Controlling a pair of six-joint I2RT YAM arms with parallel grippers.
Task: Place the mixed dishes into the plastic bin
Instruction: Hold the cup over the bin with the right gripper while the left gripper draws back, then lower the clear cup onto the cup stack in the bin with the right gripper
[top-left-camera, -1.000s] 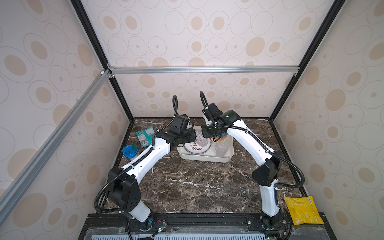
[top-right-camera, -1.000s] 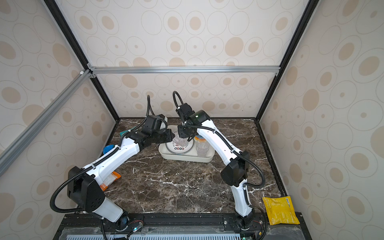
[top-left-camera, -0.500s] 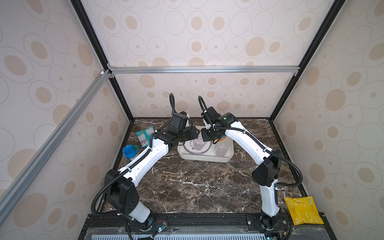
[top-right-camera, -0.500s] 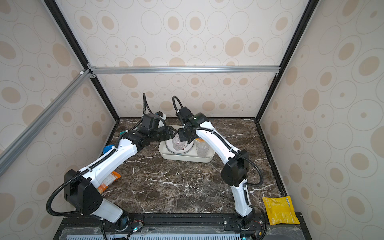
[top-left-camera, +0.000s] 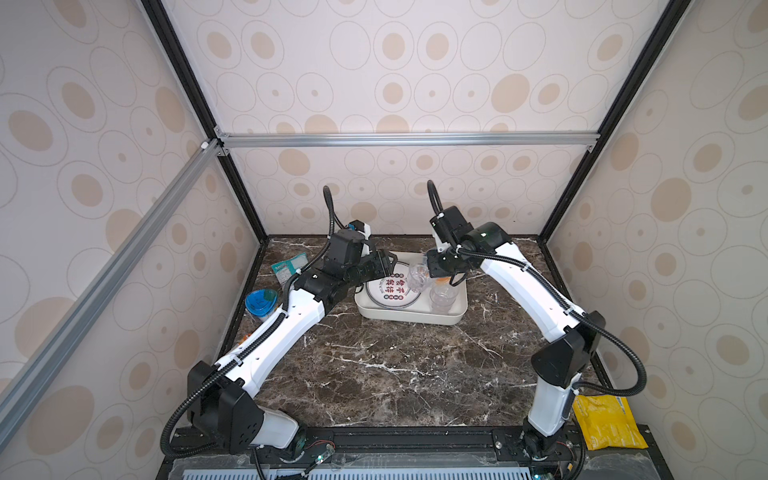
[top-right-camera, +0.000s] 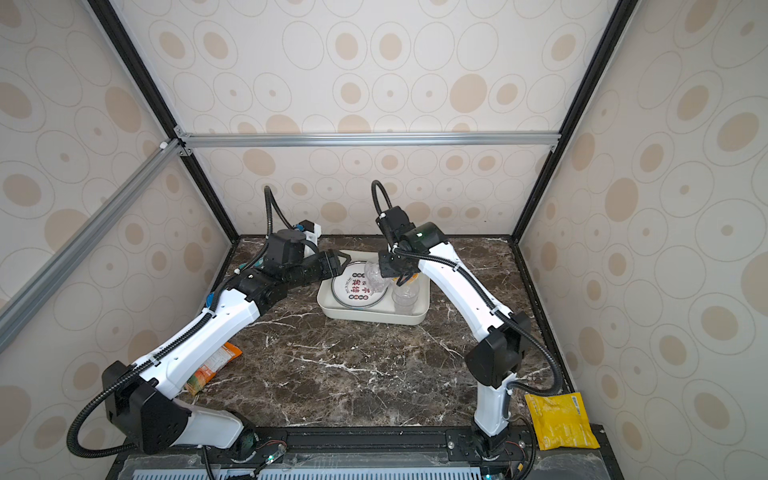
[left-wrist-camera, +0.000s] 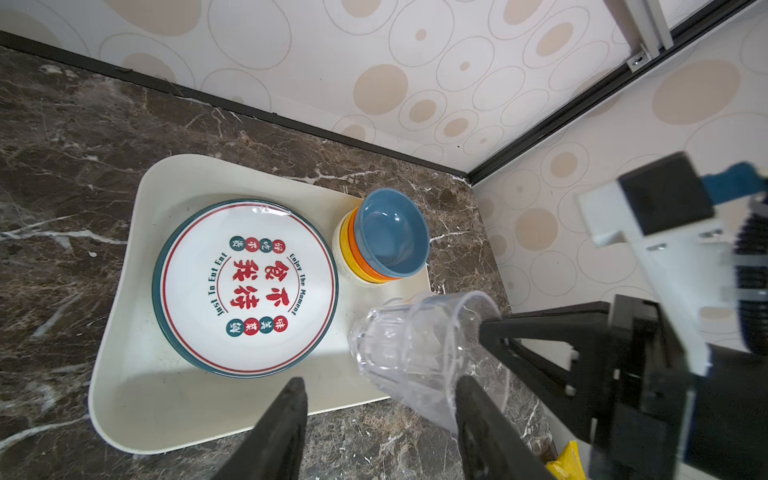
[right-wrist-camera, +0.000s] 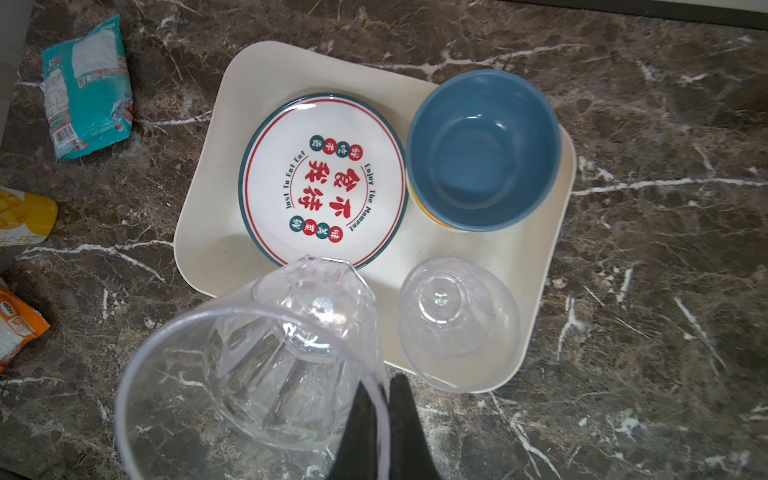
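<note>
Right wrist view: right gripper jaws clamped on the rim of the clear plastic cup. Cup hangs tilted over the plastic bin edge, beside the plate. Left gripper jaws apart, nothing between them. Versus a second ago: left jaws spread, right jaws closed.

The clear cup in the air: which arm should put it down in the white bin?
Right. The right jaws pinch the cup by its rim, above the bin. The left jaws are open, gripping nothing.
</note>
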